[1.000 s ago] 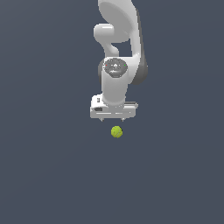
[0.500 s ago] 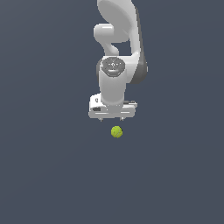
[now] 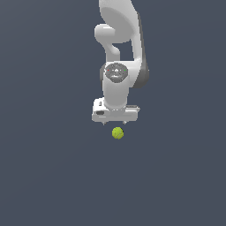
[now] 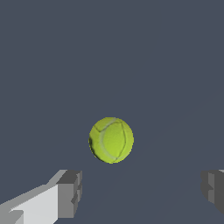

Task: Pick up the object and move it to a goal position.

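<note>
Ball: the yellow-green ball (image 3: 117,133) with faint lighter seam lines lies on the plain dark grey table (image 3: 48,176), free of any contact with the arm
Gripper: the white gripper (image 3: 115,122) hangs just above the ball, a clear gap between them in the exterior view, pointing straight down
Jaws: spread wide apart, far wider than the ball; in the wrist view the two grey pads (image 4: 70,194) stand on either side of the ball, neither touching it
Ball against gripper: it sits roughly midway between the two pads, under the white body
Arm: the white Panda arm (image 3: 118,86) rises upright from the gripper, directly above the ball
Table: an even dark grey around the ball
</note>
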`<control>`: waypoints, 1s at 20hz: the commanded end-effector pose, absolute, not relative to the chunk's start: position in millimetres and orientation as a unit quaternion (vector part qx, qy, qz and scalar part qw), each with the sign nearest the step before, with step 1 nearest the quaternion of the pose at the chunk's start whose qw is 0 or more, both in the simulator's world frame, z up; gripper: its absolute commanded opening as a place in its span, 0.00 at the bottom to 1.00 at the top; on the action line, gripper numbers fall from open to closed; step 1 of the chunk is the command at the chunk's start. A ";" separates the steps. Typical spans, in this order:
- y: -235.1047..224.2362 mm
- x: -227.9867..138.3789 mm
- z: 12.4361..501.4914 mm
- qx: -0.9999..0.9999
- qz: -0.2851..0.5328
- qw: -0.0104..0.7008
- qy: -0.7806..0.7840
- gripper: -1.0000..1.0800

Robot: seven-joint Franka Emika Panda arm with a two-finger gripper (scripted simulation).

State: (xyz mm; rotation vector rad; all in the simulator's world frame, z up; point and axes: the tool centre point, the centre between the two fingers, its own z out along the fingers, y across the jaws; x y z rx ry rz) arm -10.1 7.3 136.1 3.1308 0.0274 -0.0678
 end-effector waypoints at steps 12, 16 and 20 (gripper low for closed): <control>27.3 -9.4 92.1 1.000 0.000 0.000 -0.028 0.96; 27.3 -9.7 91.7 1.000 -0.001 0.000 -0.028 0.96; 27.3 -9.9 83.5 1.000 -0.001 0.000 -0.028 0.96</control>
